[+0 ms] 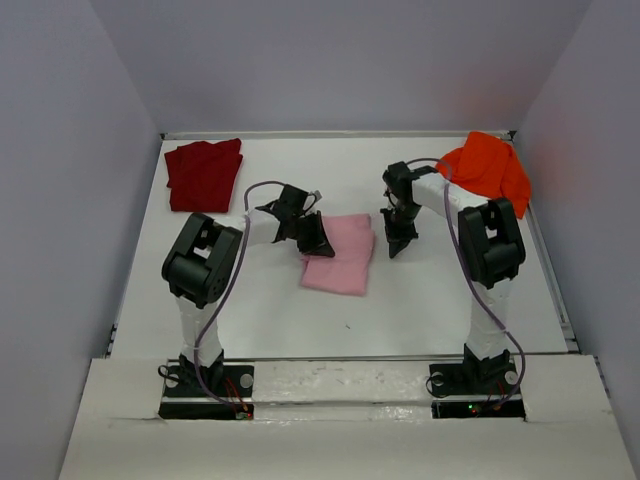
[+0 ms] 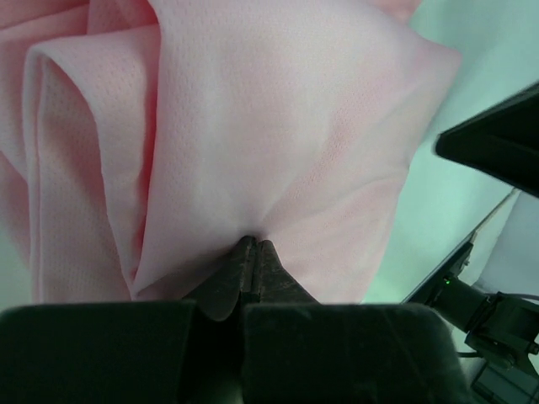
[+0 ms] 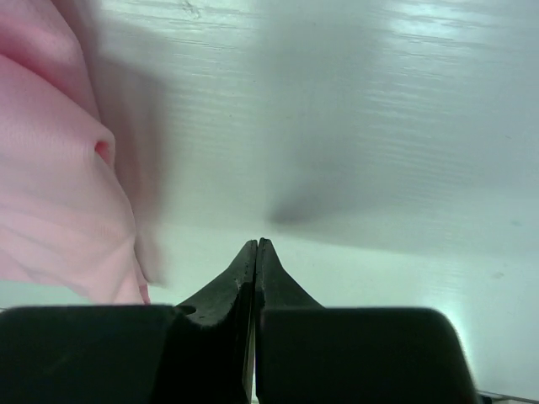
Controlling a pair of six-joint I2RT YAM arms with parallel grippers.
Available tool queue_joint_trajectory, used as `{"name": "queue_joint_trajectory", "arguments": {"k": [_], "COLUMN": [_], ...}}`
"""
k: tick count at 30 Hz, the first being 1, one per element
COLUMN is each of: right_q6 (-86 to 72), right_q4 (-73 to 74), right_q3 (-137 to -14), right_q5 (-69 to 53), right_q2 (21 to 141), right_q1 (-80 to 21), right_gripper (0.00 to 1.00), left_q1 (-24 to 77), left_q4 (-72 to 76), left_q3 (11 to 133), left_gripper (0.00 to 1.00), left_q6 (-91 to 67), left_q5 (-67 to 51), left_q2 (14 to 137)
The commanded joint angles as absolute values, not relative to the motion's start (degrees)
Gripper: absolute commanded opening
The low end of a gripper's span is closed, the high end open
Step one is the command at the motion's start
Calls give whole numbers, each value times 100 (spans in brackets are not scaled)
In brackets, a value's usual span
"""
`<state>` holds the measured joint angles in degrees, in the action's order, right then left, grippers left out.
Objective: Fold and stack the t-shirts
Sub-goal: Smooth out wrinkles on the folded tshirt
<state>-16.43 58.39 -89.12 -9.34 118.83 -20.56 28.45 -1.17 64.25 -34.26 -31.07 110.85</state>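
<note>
Currently, the L gripper is clenched on a pinch of the light pink t-shirt. Creases radiate from its tips, and the rest of the cloth spreads ahead of it in loose folds. The R gripper is clenched on nothing, tips together over bare table, w/ pink cloth just to its left. The dark red t-shirt lies folded well beyond and left of the L gripper. The orange t-shirt is heaped beyond the R gripper, unfolded.

Judgement: fabric is light, limp and thin, and will sag and slip w/o two holds. Rec. gripping at an edge or corner, through all layers, not mid-panel.
</note>
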Motion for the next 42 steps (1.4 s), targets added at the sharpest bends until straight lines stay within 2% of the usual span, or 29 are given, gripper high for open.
{"name": "queue_joint_trajectory", "arguments": {"k": [1,6,10,13,18,19,22,25,29,34,36,38,41,42], "right_q6": [-1635,-1740,-2116,-2494,-3004,-3067,-3172,-3164,-3208,-3269,-3217,-2928,-2445,-2443], "right_q4": [6073,6653,6303,5679,4583,4248,4017,3981,3955,3929,3929,3963,4113,4209], "right_q3": [-9796,-10703,-10206,-9408,-8202,-7861,-7577,-7453,-7330,-7190,-7181,-7049,-6698,-6654], "right_q5": [-991,-1879,-3215,-3848,-4779,-5060,-5212,-5133,-5010,-4913,-4336,-3274,-2193,-1927], "right_q2": [11189,11170,10962,10662,10214,10161,10151,10151,10116,9767,9371,8581,7852,7770], "right_q1": [-2013,-2013,-2013,-2013,-2013,-2013,-2013,-2013,-2013,-2013,-2013,-2074,-2135,-2136], "right_gripper": [0,0,0,0,0,0,0,0,0,1,1,3,6,6], "left_q1": [2698,2716,2707,2707,2716,2707,2681,2681,2628,2479,2452,2478,2505,2514], "left_q4": [-1177,-1888,-1619,-1197,-354,266,1507,1223,81,-202,-228,-840,-2184,-2188], "left_q3": [6712,7970,8341,7885,6094,5482,4739,4509,4982,5334,5414,5615,5704,5661], "left_gripper": [0,0,0,0,0,0,0,0,0,0,0,0,0,0], "left_q6": [-3120,-3181,-3480,-3945,-4638,-4815,-5552,-5371,-4222,-3789,-3526,-3079,-2339,-2338], "left_q5": [-2347,-2740,-3523,-3998,-4384,-4490,-4833,-4939,-4737,-4922,-4843,-4371,-2285,-1963], "left_q2": [10689,9994,9678,9405,8721,8597,8271,8323,8586,8500,8228,7990,7481,7392]}}
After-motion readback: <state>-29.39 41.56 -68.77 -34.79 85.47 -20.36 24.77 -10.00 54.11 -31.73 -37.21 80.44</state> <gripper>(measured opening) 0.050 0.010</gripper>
